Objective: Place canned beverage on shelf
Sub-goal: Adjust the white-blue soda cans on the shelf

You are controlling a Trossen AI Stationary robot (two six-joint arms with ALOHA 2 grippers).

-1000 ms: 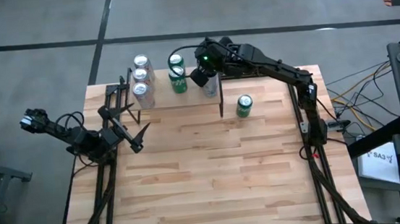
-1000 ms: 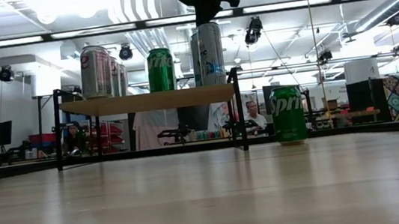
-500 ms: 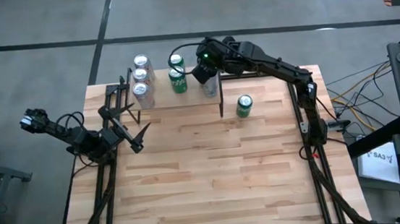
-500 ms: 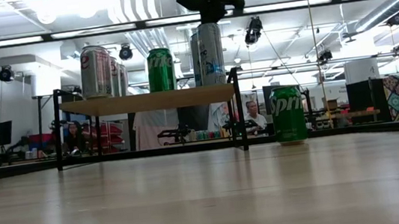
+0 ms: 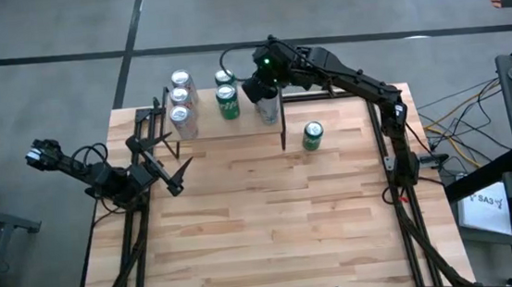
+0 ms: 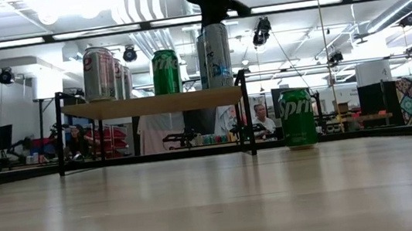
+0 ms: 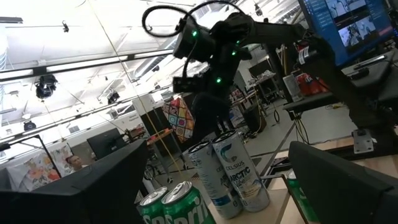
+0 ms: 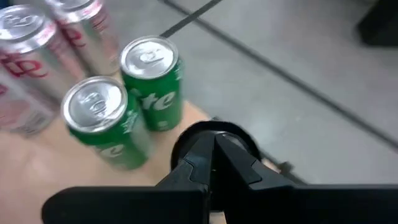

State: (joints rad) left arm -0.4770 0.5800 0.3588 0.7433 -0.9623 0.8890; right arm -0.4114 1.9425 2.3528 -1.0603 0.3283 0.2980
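The shelf (image 5: 227, 129) (image 6: 150, 105) stands on black legs at the table's far edge. Several cans stand upright on it: silver-and-red ones (image 5: 181, 100) on the left, two green ones (image 5: 226, 101) (image 8: 102, 118) in the middle, and tall silver ones (image 5: 270, 111) (image 7: 239, 171) at its right end. A green canned beverage (image 5: 312, 136) (image 6: 297, 117) stands on the tabletop just right of the shelf. My right gripper (image 5: 260, 87) (image 6: 212, 2) is shut directly over the tall silver cans. My left gripper (image 5: 166, 151) hovers open at the table's left, holding nothing. My right gripper points slanting down from the table's right, its shut fingers (image 7: 217, 124) ending at the tops of the tall silver cans (image 7: 214, 142). I cannot tell whether they touch a can top. The cans stand upright on the shelf.
The wooden tabletop (image 5: 282, 225) stretches bare from the shelf to the near edge. Black arm frames run along its left side (image 5: 125, 239) and right side (image 5: 405, 205). Beyond the far edge lies a workshop with people and screens.
My right gripper has swung a little toward the table's far edge and rolled about its own axis, staying shut above the tall silver cans. The cans and the shelf have kept still.
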